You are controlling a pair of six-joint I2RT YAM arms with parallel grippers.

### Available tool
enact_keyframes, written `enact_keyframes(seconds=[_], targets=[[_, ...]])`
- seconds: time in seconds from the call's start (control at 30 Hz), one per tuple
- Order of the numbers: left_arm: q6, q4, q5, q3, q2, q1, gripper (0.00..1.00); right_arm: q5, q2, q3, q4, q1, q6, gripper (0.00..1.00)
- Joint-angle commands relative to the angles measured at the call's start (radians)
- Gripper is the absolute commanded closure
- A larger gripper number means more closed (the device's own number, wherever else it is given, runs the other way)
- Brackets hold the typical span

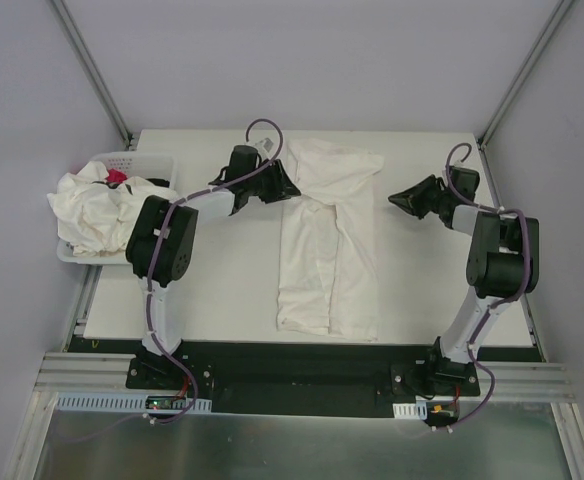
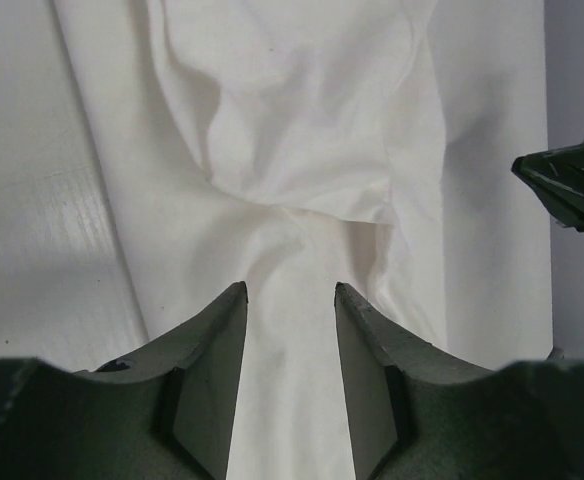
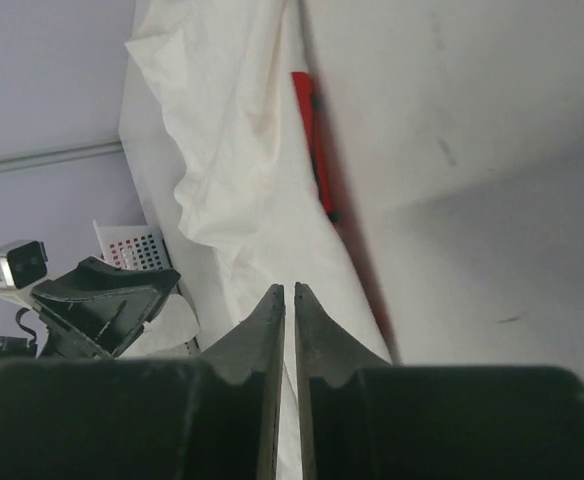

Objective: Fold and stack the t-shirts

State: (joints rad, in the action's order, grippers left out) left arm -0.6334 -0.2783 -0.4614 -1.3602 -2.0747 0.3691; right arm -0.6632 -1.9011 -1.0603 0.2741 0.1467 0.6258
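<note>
over the table (image 1: 222, 290), near mid-frame, the left end effector (image 1: 284, 185) hangs parted and empty; a shallow pinch could drag one layer and undo the fold. the right end effector (image 1: 397, 198) is clenched on nothing. the off-white t-shirt (image 1: 327, 240) lies long, narrow, bunched toward the upper frame.

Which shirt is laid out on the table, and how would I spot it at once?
Start at the middle of the white table. The t-shirt lies there as one long narrow strip. Unlike the crumpled shirts heaped in the basket at left, it is spread flat.
</note>
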Motion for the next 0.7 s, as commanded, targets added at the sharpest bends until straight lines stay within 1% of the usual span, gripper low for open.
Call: enact_keyframes(seconds=[0.0, 0.13, 0.2, 0.23, 0.27, 0.37, 0.43, 0.5, 0.53, 0.57, 0.6, 0.63, 0.67], targets=[[0.046, 0.013, 0.009, 0.039, 0.139, -0.001, 0.6, 0.008, 0.017, -0.087, 0.016, -0.093, 0.025, 0.89], [0.026, 0.008, -0.02, 0.091, 0.2, 0.001, 0.61, 0.017, -0.01, -0.099, 0.014, -0.2, 0.026, 0.89], [0.02, 0.001, -0.031, 0.14, 0.218, 0.002, 0.61, 0.007, -0.029, -0.092, 0.016, -0.219, 0.026, 0.89], [0.02, -0.004, -0.036, 0.157, 0.234, 0.002, 0.61, 0.001, -0.03, -0.07, 0.017, -0.219, 0.026, 0.88], [0.024, -0.002, -0.04, 0.176, 0.243, 0.002, 0.61, -0.001, -0.026, -0.05, 0.02, -0.216, 0.022, 0.81], [0.05, 0.005, -0.034, 0.255, 0.298, 0.004, 0.57, -0.018, 0.028, 0.037, 0.024, -0.199, -0.029, 0.65], [0.052, -0.005, -0.019, 0.317, 0.347, 0.005, 0.48, -0.015, 0.095, 0.103, 0.004, -0.191, -0.075, 0.62], [0.047, -0.022, -0.043, 0.38, 0.379, 0.005, 0.47, -0.007, 0.173, 0.14, -0.036, -0.194, -0.116, 0.62], [0.047, -0.021, -0.049, 0.403, 0.418, 0.007, 0.45, 0.0, 0.198, 0.155, -0.083, -0.193, -0.136, 0.61], [0.047, -0.009, -0.051, 0.429, 0.442, 0.007, 0.44, 0.01, 0.23, 0.187, -0.113, -0.193, -0.185, 0.6], [0.049, -0.001, -0.051, 0.482, 0.468, 0.007, 0.44, 0.023, 0.258, 0.201, -0.145, -0.194, -0.208, 0.59], [0.051, 0.01, -0.049, 0.507, 0.525, 0.008, 0.44, 0.046, 0.305, 0.218, -0.2, -0.193, -0.231, 0.58], [0.051, 0.024, -0.046, 0.533, 0.556, 0.007, 0.44, 0.056, 0.329, 0.253, -0.22, -0.193, -0.253, 0.56]])
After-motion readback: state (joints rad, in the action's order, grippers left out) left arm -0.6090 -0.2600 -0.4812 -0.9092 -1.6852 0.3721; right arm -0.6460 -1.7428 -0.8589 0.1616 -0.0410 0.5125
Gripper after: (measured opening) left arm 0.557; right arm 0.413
